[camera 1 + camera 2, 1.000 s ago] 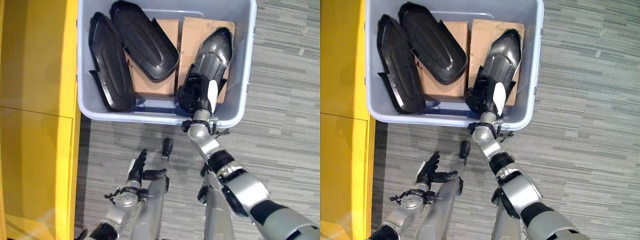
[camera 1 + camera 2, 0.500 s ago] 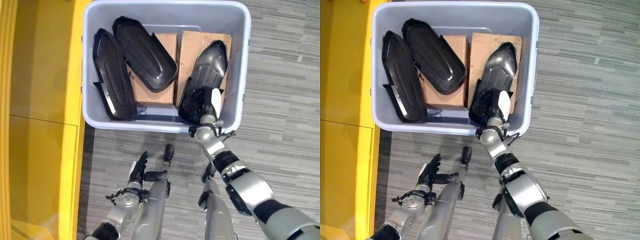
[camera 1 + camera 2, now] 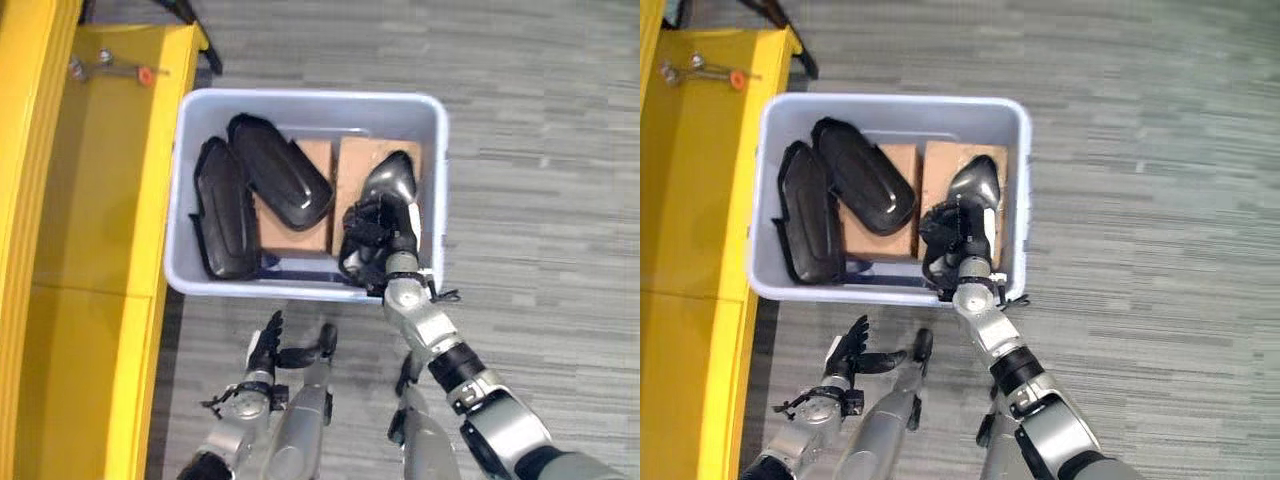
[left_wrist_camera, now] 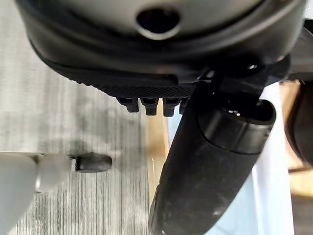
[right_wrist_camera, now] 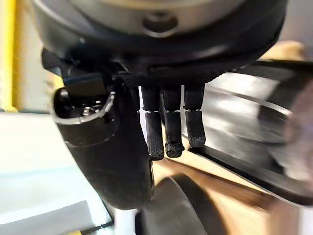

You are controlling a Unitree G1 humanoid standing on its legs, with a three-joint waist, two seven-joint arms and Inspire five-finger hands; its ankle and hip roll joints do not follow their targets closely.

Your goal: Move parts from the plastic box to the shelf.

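A pale grey plastic box stands on the floor and holds three long black moulded parts on cardboard. Two parts lie side by side at its left. The third black part lies at the right, and my right hand is above its near end with fingers curled in the air. In the right wrist view the fingers bend down beside the thumb clear of the part. My left hand hangs open, low over the floor in front of the box.
The yellow shelf runs along the left, right beside the box. Small bolts and an orange piece lie on its far end. Cardboard sheets line the box's bottom. Grey striped carpet spreads out to the right.
The camera has pulled back, so the box looks smaller and the shelf's far end shows. My right hand has risen, and its fingers have curled above the right part's near end. The left hand has shifted a little.
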